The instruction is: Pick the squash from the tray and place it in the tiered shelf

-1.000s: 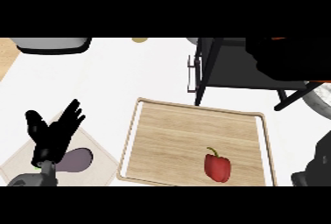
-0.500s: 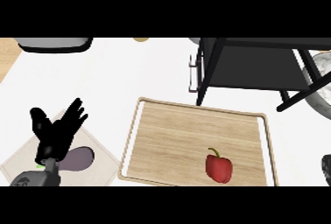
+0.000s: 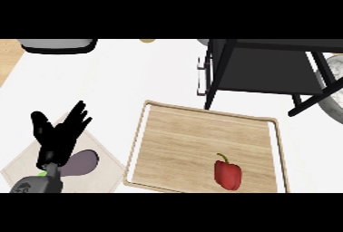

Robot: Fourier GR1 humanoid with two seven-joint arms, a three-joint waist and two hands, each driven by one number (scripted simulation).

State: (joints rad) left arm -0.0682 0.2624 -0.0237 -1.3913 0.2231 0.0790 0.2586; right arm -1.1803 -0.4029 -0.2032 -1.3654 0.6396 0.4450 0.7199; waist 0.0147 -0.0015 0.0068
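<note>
The left hand (image 3: 59, 136) shows at the view's lower left, fingers straight and spread upward, grasping nothing, over a pale mat (image 3: 107, 174) that carries a greyish oval item (image 3: 84, 163) of uncertain identity. 1 red vegetable (image 3: 227, 174), shaped more like a pepper than a squash, lies stem toward the far side in the near right part of the wooden tray (image 3: 137, 149), well apart from that hand. The black tiered shelf (image 3: 261, 68) stands just beyond the tray's far edge.
</note>
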